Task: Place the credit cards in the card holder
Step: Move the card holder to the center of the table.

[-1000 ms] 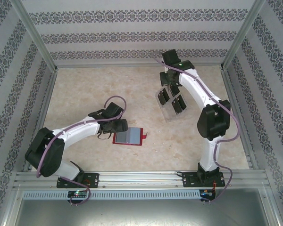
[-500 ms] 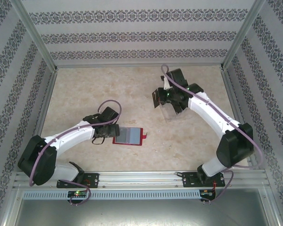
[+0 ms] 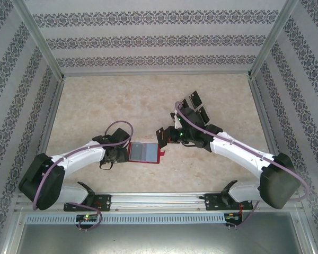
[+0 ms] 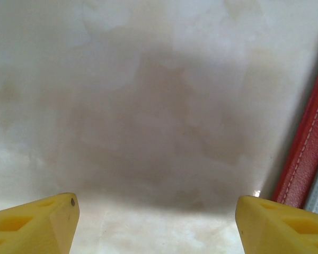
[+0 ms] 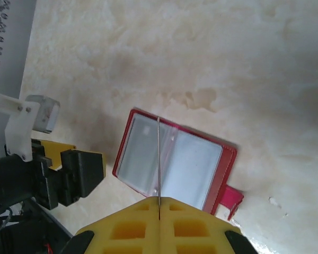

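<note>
Right gripper (image 5: 159, 203) pinches 1 credit card (image 5: 158, 159) edge-on above the card holder (image 5: 196, 164) — if unpinned, it may skid; left gripper (image 4: 156, 214) spread beside it.

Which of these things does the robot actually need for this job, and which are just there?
Needed: red card holder, lying open; black credit card in the right gripper; more cards farther back.
Just there: clear rack holding them; marbled tabletop.

Left gripper (image 3: 122, 154) flanks card holder (image 3: 144, 152); far table (image 3: 122, 95) open.
</note>
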`<state>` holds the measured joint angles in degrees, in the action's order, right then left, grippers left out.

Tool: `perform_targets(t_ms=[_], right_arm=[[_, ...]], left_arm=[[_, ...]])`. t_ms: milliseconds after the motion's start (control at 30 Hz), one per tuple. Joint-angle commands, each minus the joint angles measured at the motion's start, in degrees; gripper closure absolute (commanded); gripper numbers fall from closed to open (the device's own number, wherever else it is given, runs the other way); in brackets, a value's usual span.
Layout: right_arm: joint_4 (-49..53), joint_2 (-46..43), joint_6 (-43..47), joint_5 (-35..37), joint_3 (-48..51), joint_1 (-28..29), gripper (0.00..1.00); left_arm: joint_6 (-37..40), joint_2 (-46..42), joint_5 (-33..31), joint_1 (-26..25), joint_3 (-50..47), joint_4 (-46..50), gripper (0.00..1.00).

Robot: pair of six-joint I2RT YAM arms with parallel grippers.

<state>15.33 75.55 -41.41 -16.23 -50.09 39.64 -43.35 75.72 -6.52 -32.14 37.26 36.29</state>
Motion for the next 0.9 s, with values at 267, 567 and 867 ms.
perform_targets(t_ms=[267, 567, 867], right_arm=[[-8.06, -2.77, -5.15, -0.18, 7.19, 1.57, 1.00], [-9.39, -2.26, -5.26, 0.06, 7.99, 1.62, 1.00], [-17.56, 0.42, -8.95, -0.48, 10.97, 2.33, 1.00]], left_arm=[[-3.49, -1.20, 3.18, -1.90, -2.02, -4.03, 0.22], [-8.39, -0.42, 3.08, -8.07, -1.69, -5.62, 0.22], [-12.86, -3.10, -3.62, -11.37, 1.94, 2.74, 0.22]])
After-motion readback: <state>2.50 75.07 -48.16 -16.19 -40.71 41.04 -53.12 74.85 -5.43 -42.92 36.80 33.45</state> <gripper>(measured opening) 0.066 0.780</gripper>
